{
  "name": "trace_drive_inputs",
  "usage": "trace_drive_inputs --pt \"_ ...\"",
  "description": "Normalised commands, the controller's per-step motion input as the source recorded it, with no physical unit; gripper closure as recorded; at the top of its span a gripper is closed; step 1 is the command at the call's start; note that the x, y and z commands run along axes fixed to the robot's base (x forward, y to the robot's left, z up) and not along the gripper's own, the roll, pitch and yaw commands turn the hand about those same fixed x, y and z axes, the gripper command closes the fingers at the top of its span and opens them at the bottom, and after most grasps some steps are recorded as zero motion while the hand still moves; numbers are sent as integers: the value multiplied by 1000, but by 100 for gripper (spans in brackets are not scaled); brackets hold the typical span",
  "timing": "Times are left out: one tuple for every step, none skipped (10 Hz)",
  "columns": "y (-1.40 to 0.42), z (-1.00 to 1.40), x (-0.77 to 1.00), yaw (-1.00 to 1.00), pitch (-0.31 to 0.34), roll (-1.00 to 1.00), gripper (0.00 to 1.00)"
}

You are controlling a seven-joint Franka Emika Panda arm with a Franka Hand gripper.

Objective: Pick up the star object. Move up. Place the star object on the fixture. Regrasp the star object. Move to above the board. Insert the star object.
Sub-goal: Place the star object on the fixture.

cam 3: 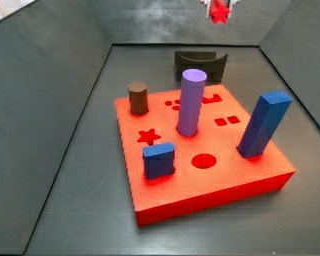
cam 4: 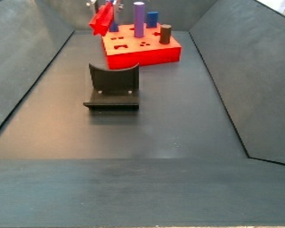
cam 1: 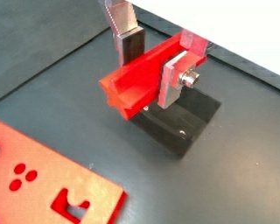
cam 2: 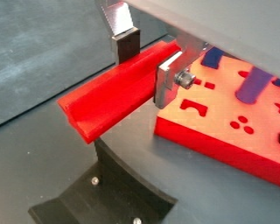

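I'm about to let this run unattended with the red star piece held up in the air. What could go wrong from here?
1. The gripper holds the star object at one end only, so the long free end might tilt or slip.
2. The board is crowded with pegs like the purple cylinder and blue block; the piece could clip one on the way to the star hole.
3. The fixture stands below and is narrow, so placement might miss.

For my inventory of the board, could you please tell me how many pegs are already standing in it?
4 in a side view: brown cylinder at one far corner, purple cylinder mid-board, tall blue block on one edge, short blue block nearest. The tool holds the star object aloft.
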Motion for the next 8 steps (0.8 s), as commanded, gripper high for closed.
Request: trace_drive_inputs --pt "901 136 -262 137 -37 -1000 100" --pt "892 143 -297 121 -40 -1000 100" --pt "710 110 -239 90 -61 -1000 100" --pt "514 63 -163 84 -67 -1000 100" --pt "305 41 -96 78 -51 -1000 100" --pt "119 37 -48 74 -31 -1000 100" --pt "66 26 -15 73 -7 -1000 100" --pt "61 7 15 43 35 -741 100"
